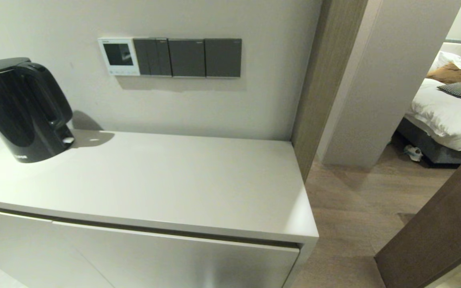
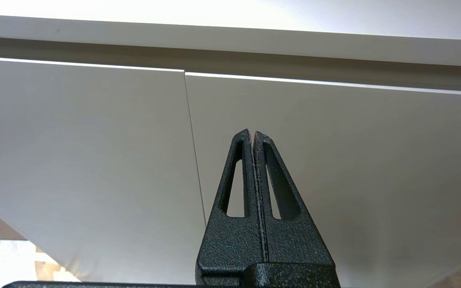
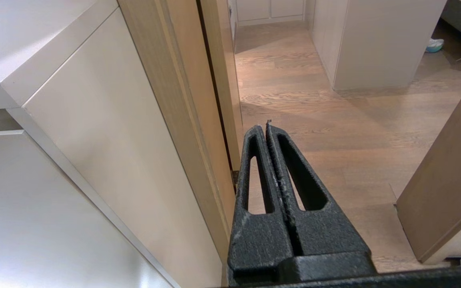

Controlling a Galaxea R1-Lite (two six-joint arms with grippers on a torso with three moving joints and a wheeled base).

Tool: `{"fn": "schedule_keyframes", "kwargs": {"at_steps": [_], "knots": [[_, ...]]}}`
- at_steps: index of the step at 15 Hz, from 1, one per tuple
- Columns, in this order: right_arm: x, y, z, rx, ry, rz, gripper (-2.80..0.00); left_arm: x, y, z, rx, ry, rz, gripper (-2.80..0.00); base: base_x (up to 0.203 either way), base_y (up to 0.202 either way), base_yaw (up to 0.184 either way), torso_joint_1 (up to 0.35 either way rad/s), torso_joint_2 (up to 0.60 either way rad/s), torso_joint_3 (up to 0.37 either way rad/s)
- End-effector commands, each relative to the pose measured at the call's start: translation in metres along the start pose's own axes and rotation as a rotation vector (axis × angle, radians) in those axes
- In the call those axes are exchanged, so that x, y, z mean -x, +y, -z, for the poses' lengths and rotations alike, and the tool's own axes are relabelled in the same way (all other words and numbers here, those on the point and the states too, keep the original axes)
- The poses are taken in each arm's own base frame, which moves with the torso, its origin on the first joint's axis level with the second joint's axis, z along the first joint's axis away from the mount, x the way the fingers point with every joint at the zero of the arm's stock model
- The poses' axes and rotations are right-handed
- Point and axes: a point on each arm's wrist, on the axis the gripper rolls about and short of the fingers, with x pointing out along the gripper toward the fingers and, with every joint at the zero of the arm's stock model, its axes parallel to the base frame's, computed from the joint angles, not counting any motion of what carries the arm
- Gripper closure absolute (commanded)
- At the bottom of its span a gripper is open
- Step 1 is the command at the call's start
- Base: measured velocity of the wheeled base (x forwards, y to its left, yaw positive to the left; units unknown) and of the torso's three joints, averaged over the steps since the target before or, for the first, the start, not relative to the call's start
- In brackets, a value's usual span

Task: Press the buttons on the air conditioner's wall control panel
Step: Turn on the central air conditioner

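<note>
Wall control panel (image 1: 119, 56): you are looking at a small white square on the far wall, its dark screen unlit, sitting at the left end of a row of dark grey switch plates (image 1: 187, 57).
Buttons (image 1: 121, 72): you are seeing a thin pale row along the panel's lower edge, too small to tell apart.
Left gripper (image 2: 253, 132): you are finding it low, facing the white cabinet doors (image 2: 94, 152) under the counter edge, its fingers pressed together on nothing.
Right gripper (image 3: 267, 126): you are finding it low at the cabinet's right side, pointing over the wooden floor (image 3: 334, 132), fingers clenched together and empty.
Kettle (image 1: 20, 108): a black one is standing on the counter (image 1: 166, 180) at the left, below and left of the panel.
</note>
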Motion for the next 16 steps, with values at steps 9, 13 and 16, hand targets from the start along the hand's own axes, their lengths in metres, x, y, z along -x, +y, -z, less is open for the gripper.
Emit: {"fn": "schedule_keyframes", "kwargs": {"at_steps": [9, 13, 16], "knots": [[-0.0002, 0.0000, 0.0004, 0.000, 0.003, -0.001, 0.00, -0.0001, 0.0000, 0.0000, 0.000, 0.001, 0.000, 0.00, 0.000, 0.000, 0.000, 0.000, 0.00, 0.000], [-0.0002, 0.0000, 0.0004, 0.000, 0.003, -0.001, 0.00, -0.0001, 0.0000, 0.0000, -0.001, 0.001, -0.001, 0.00, 0.000, 0.000, 0.000, 0.000, 0.00, 0.000], [-0.0002, 0.0000, 0.0004, 0.000, 0.003, -0.001, 0.00, 0.0000, 0.0000, 0.0000, -0.004, 0.000, -0.001, 0.00, 0.000, 0.000, 0.000, 0.000, 0.00, 0.000]]}}
